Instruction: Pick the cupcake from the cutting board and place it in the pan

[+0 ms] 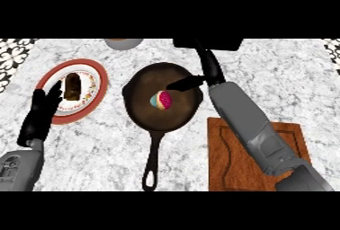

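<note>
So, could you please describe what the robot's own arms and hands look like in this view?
Both forearms are smooth grey, boxy casings: the right forearm is a long block with panel seams, and the left forearm has small dark markings. Each ends in a slim black hand, left hand and right hand. No cables show.

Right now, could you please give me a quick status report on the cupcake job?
Right robot hand open over pan. Left robot hand open, resting by plate. Cupcake in pan, off cutting board. Nothing in the way.
</note>
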`<state>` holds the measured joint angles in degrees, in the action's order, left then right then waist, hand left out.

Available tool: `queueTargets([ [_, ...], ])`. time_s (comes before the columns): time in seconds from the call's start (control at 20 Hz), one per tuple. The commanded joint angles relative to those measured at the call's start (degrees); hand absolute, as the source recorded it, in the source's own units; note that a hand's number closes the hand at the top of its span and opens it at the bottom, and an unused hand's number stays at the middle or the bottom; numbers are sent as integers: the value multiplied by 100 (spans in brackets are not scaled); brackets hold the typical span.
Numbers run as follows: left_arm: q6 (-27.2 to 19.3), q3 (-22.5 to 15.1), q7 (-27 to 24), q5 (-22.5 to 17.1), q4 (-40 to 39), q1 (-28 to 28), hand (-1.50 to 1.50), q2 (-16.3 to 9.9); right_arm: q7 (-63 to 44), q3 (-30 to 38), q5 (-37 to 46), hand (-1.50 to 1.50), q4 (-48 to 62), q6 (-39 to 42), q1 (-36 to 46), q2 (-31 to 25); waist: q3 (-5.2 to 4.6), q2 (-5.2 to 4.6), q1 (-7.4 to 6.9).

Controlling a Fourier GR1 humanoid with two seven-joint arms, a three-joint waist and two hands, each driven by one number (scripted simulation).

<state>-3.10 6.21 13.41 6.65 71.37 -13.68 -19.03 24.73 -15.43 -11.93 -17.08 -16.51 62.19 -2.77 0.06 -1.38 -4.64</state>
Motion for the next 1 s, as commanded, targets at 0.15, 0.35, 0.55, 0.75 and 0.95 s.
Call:
queueTargets([
  [0.15, -165, 60, -240, 66, 84, 425, 0, 102, 588, 531, -264, -150, 406, 1140, -32, -993, 1, 37, 215],
  [0.35, -6, 119, -195, 2, 196, 529, 0, -13, 934, 568, -182, -150, 628, 1925, -241, -1549, 3, 39, 216],
  [0.55, 162, 242, -48, -170, 346, 484, 0, -120, 1143, 571, -81, -150, 810, 2721, -299, -2187, 6, 28, 192],
  [0.75, 74, 181, -24, -59, 356, 494, 0, -38, 1134, 569, 53, -150, 949, 3182, -139, -2598, 6, 30, 187],
  [0.95, 126, 141, -91, -51, 230, 301, 0, -4, 1487, 580, 136, -150, 1110, 3484, -253, -2976, 11, -19, 131],
])
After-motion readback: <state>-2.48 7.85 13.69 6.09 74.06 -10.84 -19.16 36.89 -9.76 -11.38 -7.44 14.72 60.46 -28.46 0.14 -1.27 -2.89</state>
